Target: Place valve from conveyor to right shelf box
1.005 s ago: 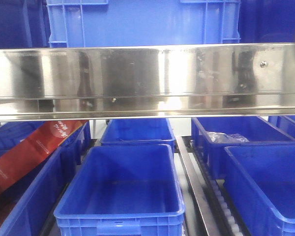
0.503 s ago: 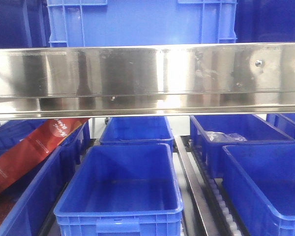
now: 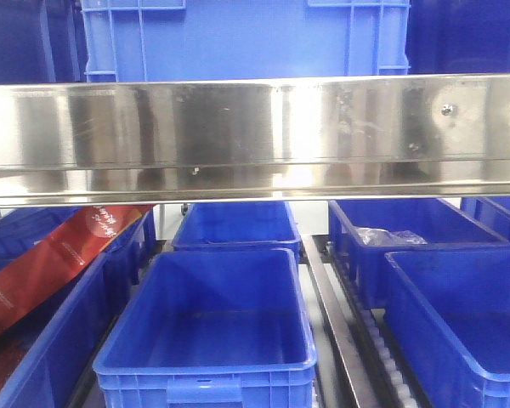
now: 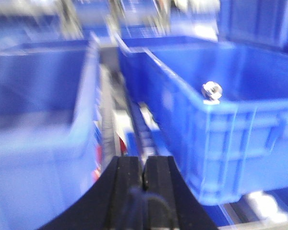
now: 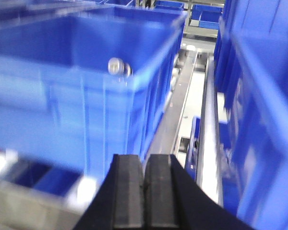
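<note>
Steel shelf rail [image 3: 255, 136] above blue bins [image 3: 208, 327]; red packet [image 3: 59, 255] left.

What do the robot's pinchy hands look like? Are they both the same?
Yes, they look like twins. The left gripper and the right gripper each have two thick black fingers with flat, squared tips and curved outer sides that widen toward the bottom. A curved blue-grey mark shows on the left one, which looks blurry.

The small shiny silver valve [image 4: 211, 91] [image 5: 119, 67] rests on a blue bin's rim [image 4: 249, 106].
</note>
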